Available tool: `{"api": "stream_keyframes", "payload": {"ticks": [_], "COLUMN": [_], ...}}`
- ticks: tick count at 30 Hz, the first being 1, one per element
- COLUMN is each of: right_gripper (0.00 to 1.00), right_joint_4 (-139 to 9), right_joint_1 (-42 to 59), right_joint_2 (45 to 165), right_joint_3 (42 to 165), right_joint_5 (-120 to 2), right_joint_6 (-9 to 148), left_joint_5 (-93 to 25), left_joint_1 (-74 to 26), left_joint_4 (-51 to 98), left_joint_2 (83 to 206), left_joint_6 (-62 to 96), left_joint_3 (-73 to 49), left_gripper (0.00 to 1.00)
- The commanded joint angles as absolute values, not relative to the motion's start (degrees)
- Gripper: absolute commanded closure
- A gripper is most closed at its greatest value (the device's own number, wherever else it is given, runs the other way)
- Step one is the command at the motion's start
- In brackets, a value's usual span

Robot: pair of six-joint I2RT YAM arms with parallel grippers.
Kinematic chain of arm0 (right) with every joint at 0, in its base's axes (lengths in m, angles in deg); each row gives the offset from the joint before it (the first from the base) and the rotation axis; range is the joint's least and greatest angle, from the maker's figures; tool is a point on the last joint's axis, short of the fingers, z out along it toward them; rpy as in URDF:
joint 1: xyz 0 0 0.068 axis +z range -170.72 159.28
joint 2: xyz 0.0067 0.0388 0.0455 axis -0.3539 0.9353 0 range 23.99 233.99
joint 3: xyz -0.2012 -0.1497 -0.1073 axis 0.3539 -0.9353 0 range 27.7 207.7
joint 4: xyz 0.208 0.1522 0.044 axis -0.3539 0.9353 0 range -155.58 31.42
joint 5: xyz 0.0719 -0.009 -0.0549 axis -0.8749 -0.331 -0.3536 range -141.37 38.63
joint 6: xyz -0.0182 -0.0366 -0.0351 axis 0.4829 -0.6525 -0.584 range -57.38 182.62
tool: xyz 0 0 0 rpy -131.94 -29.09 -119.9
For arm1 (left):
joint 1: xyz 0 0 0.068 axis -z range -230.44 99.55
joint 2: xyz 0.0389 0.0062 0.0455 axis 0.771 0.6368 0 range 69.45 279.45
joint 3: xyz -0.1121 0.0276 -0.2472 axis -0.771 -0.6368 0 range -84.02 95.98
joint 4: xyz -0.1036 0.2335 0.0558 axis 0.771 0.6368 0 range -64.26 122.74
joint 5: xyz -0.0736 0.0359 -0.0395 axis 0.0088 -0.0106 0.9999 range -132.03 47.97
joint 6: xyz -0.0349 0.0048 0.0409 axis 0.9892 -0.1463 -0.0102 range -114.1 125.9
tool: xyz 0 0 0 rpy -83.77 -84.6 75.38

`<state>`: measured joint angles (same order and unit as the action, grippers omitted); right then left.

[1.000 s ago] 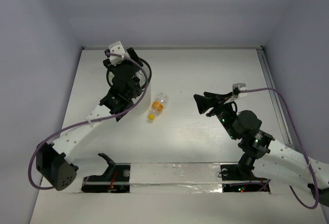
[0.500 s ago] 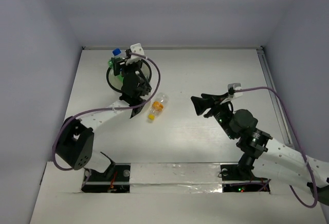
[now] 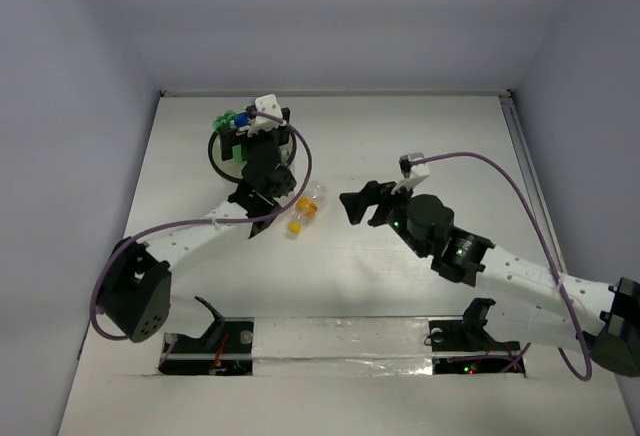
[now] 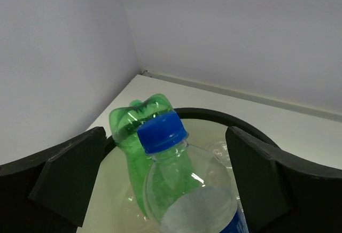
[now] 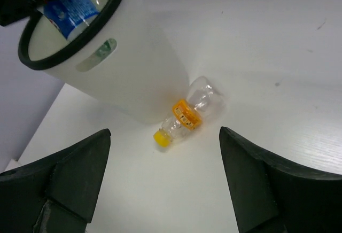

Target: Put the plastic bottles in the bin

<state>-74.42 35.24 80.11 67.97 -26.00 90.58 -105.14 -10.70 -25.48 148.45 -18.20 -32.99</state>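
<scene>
The bin (image 3: 213, 153) stands at the back left, its black rim (image 4: 214, 114) filling the left wrist view. Inside it lean a green bottle (image 4: 133, 126) and a clear blue-capped bottle (image 4: 176, 179), both poking above the rim (image 3: 232, 118). My left gripper (image 4: 163, 185) hangs over the bin (image 3: 240, 134), open, with gaps between the clear bottle and each finger (image 4: 69, 174). A yellow-capped bottle (image 3: 305, 209) lies on the table against the bin's wall (image 5: 128, 72). My right gripper (image 3: 352, 208) hovers just right of it, open and empty; that bottle (image 5: 187, 116) lies ahead of the gripper (image 5: 168, 185).
White walls close the table at the back and both sides. A metal rail (image 3: 520, 146) runs along the right edge. The left arm's purple cable (image 3: 300, 151) loops beside the bin. A taped strip (image 3: 340, 341) lies by the arm bases.
My left gripper has opened wider over the bin, and the blue-capped bottle now sits lower among the others. My right arm has swung left toward the yellow-capped bottle, its jaws spread wider.
</scene>
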Motion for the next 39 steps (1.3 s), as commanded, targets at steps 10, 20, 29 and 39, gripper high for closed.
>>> {"api": "stream_keyframes", "payload": {"ticks": [10, 20, 29, 39], "right_gripper": [0.12, 0.03, 0.03, 0.15], "right_joint_4": [-79.3, -84.3, -80.8, -73.8], "right_joint_1": [31.5, 23.6, 22.0, 20.4], "right_joint_2": [98.8, 120.5, 131.1, 138.2], "right_joint_3": [75.0, 85.1, 91.9, 98.8], "right_joint_5": [-31.2, -44.3, -45.6, -46.4], "right_joint_6": [101.1, 110.3, 114.9, 116.4], "left_joint_5": [-94.7, -76.9, -70.9, -65.8], "left_joint_1": [-10.6, -10.6, -10.6, -10.6], "left_joint_4": [11.5, 32.0, 33.7, 32.7], "left_joint_2": [132.7, 116.8, 102.1, 92.0], "left_joint_6": [7.6, 21.2, 23.7, 23.6], "left_joint_3": [-19.8, -19.0, -27.6, -31.5], "left_gripper": [0.01, 0.01, 0.01, 0.01]}}
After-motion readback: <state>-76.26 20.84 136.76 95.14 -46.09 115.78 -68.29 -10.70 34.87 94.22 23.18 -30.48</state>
